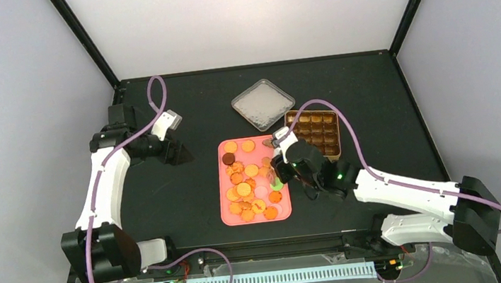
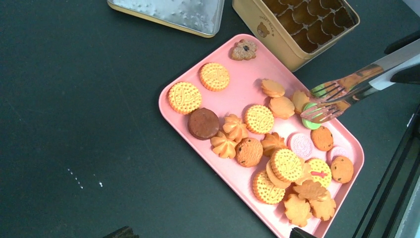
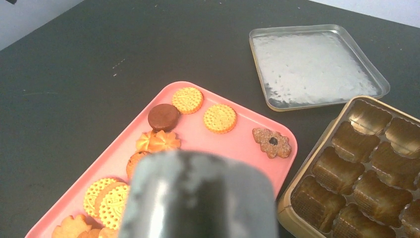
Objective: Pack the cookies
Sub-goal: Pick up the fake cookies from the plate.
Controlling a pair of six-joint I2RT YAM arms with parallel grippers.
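The cookies (image 2: 259, 119) lie spread over a pink tray (image 2: 237, 84): mostly orange-golden rounds and flower shapes, one dark brown (image 2: 203, 123), some pale pink (image 2: 300, 145). My right gripper (image 1: 288, 168) is shut on metal tongs (image 2: 341, 88). The forked tong tips sit either side of a green cookie (image 2: 311, 115) at the tray's right edge. In the right wrist view the tongs (image 3: 198, 198) are a blurred grey mass that hides the fingers. My left gripper (image 2: 210, 233) is open and holds nothing. It hangs left of the tray (image 1: 231, 218), in full view from above.
A gold tin (image 2: 277, 29) with several brown compartments, no cookie showing in them, stands just right of the tray's far end (image 1: 314, 133). Its silver lid (image 1: 262, 103) lies flat behind the tray. A black table (image 1: 170, 207) surrounds everything.
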